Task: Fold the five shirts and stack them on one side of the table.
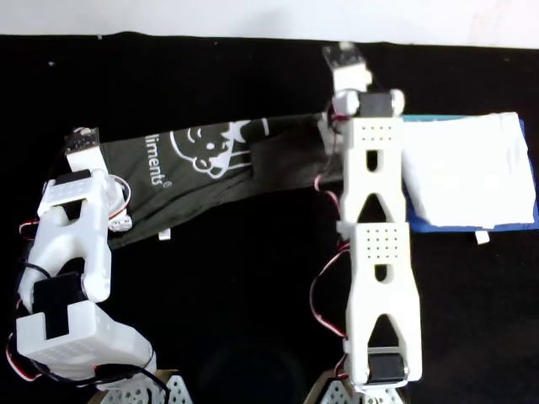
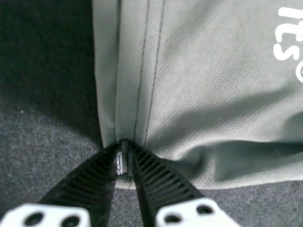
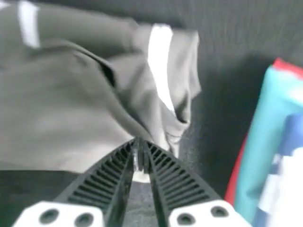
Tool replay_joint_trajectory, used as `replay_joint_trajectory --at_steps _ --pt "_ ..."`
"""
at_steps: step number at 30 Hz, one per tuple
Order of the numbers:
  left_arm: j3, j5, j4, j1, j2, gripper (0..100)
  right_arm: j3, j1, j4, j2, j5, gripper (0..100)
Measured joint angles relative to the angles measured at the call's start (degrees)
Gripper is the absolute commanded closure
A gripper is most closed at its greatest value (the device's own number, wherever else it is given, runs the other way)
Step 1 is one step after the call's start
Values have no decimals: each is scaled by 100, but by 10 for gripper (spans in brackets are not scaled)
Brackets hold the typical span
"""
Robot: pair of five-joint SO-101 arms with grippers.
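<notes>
left claw (image 2: 126,153) on stitched mesh shirt (image 2: 203,85)

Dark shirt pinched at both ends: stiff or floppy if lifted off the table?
Probably floppy: the dark shirt bunches into folds where the right gripper pinches it. Likely light: the left gripper holds it by a thin stitched hem. Its middle would probably sag between the grips.

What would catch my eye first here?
A dark shirt with white print stretches across the black table, pinched at one end by the left gripper and at the other by the right gripper. On the right side lies a folded stack, white on top.
</notes>
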Motion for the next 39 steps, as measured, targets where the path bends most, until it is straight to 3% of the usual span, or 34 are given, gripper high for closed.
replay_joint_trajectory --at_steps 7,12,17,26,34,39 --pt "0 35 0 0 -97 990 0 -1354 9 -448 0 991" --pt "-193 35 475 0 -396 990 9 -2119 -211 237 0 991" --pt "-475 35 985 -53 -949 990 0 -2338 -633 598 0 991" --pt "-589 62 1046 -237 -1213 990 0 -2576 -809 1213 0 991" --pt "-589 1160 756 -290 -1213 986 -26 -2576 -114 1178 0 991" --pt "-589 1275 677 -299 -1213 950 -18 -2576 -9 985 0 991"
